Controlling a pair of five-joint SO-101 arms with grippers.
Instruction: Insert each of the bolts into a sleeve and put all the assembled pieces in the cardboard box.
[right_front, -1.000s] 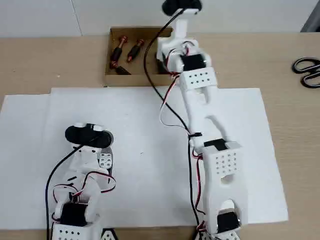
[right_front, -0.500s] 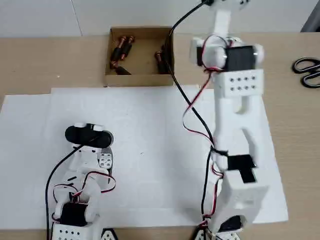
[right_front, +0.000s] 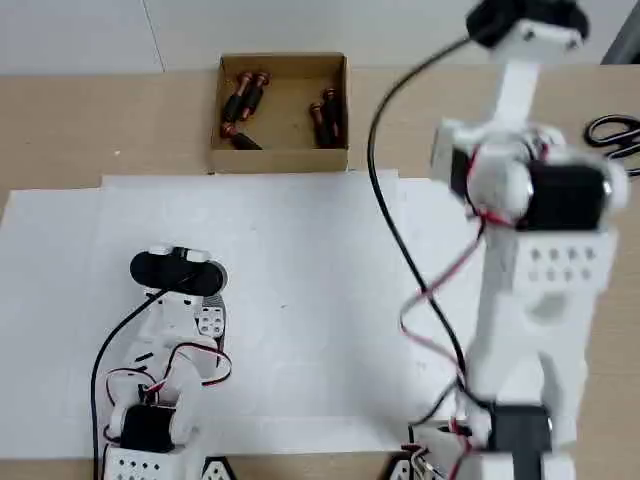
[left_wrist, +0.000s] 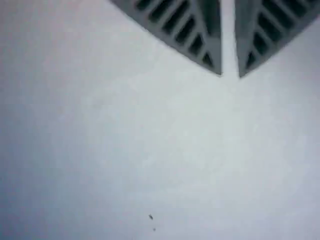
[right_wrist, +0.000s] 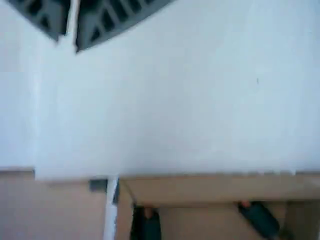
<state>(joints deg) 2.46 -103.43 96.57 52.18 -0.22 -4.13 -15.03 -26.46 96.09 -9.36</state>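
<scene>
While the assembled pieces (right_front: 243, 98) lie inside the cardboard box (right_front: 280, 160), they are judged stiff, light, slippery, best gripped mid-sleeve; left gripper (left_wrist: 229, 74) and right gripper (right_wrist: 71, 44) are closed, empty.

The left arm (right_front: 165, 340) sits folded low, near left. The right arm (right_front: 535, 260) stands tall on the right. The left gripper (left_wrist: 229, 74) and right gripper (right_wrist: 71, 44) have their fingers nearly touching.

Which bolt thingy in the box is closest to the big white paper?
The dark piece lying in a corner of the cardboard box, along the wall next to the white paper. The other pieces sit farther back.
</scene>
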